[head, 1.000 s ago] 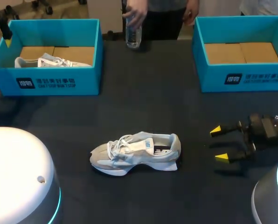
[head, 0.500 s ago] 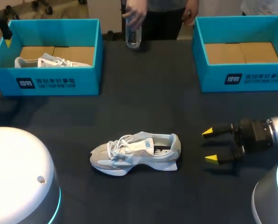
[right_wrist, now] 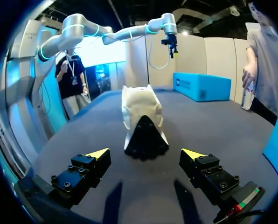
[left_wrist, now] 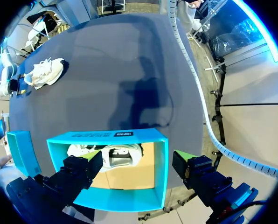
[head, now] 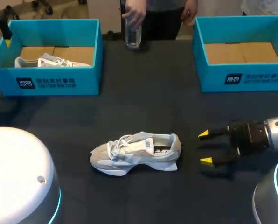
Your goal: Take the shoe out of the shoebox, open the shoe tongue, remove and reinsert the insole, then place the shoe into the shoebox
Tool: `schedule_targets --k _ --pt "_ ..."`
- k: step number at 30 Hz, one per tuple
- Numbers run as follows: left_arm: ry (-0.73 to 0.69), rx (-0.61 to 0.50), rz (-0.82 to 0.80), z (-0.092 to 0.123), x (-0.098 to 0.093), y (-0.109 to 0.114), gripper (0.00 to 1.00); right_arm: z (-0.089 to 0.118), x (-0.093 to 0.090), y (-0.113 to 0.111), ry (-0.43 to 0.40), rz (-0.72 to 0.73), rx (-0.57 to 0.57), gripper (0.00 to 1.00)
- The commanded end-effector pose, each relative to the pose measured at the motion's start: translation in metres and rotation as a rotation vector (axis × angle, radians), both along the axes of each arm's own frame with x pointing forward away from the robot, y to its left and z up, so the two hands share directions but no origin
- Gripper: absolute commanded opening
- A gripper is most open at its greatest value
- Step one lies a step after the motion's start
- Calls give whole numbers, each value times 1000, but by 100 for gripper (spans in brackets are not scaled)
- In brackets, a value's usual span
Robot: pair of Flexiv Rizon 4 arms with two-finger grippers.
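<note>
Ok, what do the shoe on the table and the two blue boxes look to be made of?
The shoe: matte pale grey upper, probably suede and mesh going by its soft, unshiny panels, with white laces and a white foam-like sole. The left box and right box: likely cardboard, matte blue walls, plain brown folded flaps as the floor.

Dark surface [head: 143,102]. Pale shoe [head: 135,153] just 6 o'clock of centre, on its sole, toe toward 9 o'clock, heel toward 3 o'clock. Left shoebox [head: 50,81], blue, open, at 10 o'clock. Right shoebox [head: 246,77], blue, open, at 2 o'clock. Clear bottle [head: 133,36] at 12 o'clock, far edge, between boxes.
</note>
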State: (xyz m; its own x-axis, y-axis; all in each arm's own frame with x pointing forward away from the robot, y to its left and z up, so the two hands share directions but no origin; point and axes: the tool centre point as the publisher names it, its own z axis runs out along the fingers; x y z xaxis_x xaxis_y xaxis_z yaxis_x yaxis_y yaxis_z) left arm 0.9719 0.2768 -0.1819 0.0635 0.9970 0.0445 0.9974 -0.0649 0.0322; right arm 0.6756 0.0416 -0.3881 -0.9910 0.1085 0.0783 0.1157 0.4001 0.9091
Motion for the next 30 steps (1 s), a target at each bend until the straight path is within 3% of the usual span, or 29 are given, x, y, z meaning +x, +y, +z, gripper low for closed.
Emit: schedule_targets --k 1,6,11,30 --pt "0 3 0 1 0 0 100 -13 9 29 23 -10 -17 100" --pt "0 3 0 1 0 0 100 -15 14 38 57 -39 -48 100" --pt "0 3 0 1 0 0 100 -14 11 45 13 -32 -20 100" --pt "0 3 0 1 0 0 100 -26 4 81 21 15 12 100"
